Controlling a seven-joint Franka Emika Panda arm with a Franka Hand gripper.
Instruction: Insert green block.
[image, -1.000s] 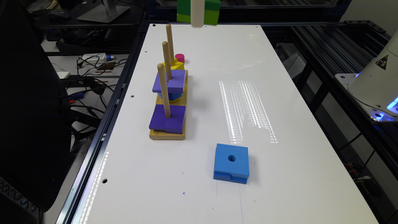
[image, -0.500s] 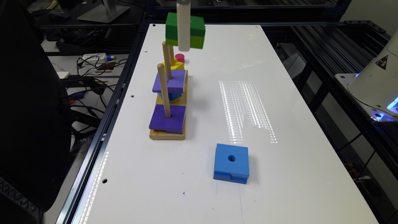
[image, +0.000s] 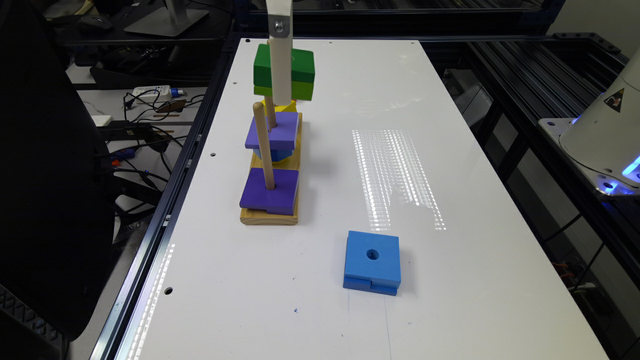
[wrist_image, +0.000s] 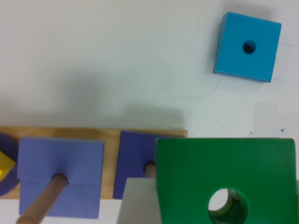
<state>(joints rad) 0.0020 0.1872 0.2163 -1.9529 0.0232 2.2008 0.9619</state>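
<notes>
The green block (image: 297, 70), dark green over a lime layer, hangs in the air with my gripper (image: 281, 82) shut on it. In the exterior view it overlaps the upper part of the far wooden peg (image: 270, 112) of the peg board (image: 269, 216). The wrist view shows the green block (wrist_image: 196, 172) from above. Its round hole (wrist_image: 226, 205) lets a pale surface show through, with no peg in it. One pale finger (wrist_image: 136, 203) lies against the block's side.
A purple block (image: 270, 192) sits on the near peg. Another purple block (image: 274, 130) lies over a blue piece on the middle peg, with a yellow piece (image: 280, 106) behind it. A blue block (image: 372, 262) with a hole lies on the white table (image: 450, 150).
My gripper has come down with the green block and moved toward the exterior view's left, to high over the near peg's end of the board.
</notes>
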